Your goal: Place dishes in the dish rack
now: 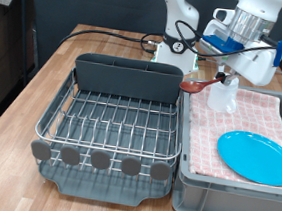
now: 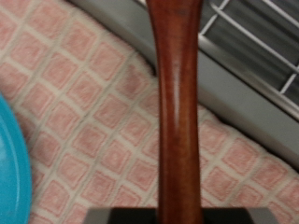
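1. Bench (image 1: pixel 42 86): wooden, carrying everything.
2. Rack (image 1: pixel 114 123): empty, just beside the tool.
3. Crate (image 1: pixel 188 190): cloth-lined, below the tool.
4. Plate (image 1: pixel 256 156): flat on the cloth, near the tool.
5. Tool (image 1: pixel 222 81): closed on the spoon (image 2: pixel 177 103), above the crate's rack-side edge.
6. No legible writing.

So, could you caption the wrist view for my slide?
Gripper holding the wooden spoon above the checked cloth.
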You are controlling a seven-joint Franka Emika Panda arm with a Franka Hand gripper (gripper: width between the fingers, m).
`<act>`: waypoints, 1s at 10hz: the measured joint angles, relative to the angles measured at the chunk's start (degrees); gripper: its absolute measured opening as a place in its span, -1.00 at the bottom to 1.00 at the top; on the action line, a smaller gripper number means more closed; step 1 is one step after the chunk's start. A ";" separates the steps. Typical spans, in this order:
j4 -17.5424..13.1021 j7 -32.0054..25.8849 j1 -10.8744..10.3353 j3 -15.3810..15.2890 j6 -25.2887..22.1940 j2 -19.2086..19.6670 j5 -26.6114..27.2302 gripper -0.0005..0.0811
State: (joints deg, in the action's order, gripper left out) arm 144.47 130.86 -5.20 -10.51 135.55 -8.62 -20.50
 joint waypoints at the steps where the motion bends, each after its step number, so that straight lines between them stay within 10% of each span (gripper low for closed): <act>1: 0.37 1.69 0.15 0.37 -2.80 -1.87 0.43 -0.76; 10: 13.67 5.00 2.27 9.22 -5.95 -18.58 5.71 -0.76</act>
State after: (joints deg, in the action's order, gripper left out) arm 158.14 135.85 -2.93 -1.30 129.61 -27.20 -14.78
